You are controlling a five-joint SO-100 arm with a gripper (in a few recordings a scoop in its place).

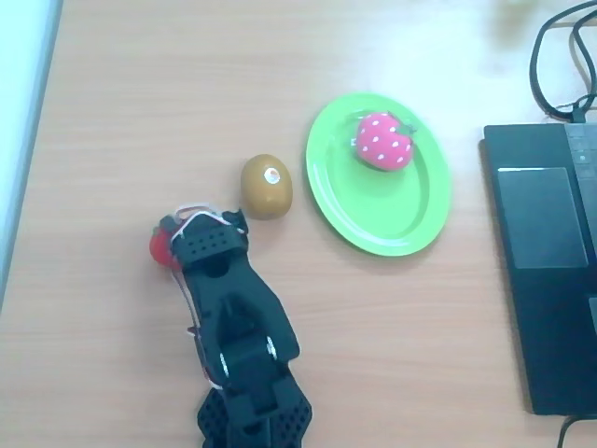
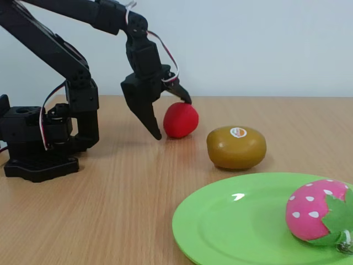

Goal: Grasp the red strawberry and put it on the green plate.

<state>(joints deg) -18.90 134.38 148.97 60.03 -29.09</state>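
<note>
Black gripper (image 2: 172, 118) open around the red strawberry (image 2: 180, 120) on the wooden table (image 2: 110, 210), not closed on it. Kiwi (image 2: 236, 147) right of it. Pink strawberry (image 2: 318, 210) on the green plate (image 2: 237, 226), near right.

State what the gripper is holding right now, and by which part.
Nothing is held. The gripper is open, its fingers straddling the red strawberry, which sits on the table, not yet clamped.
</note>
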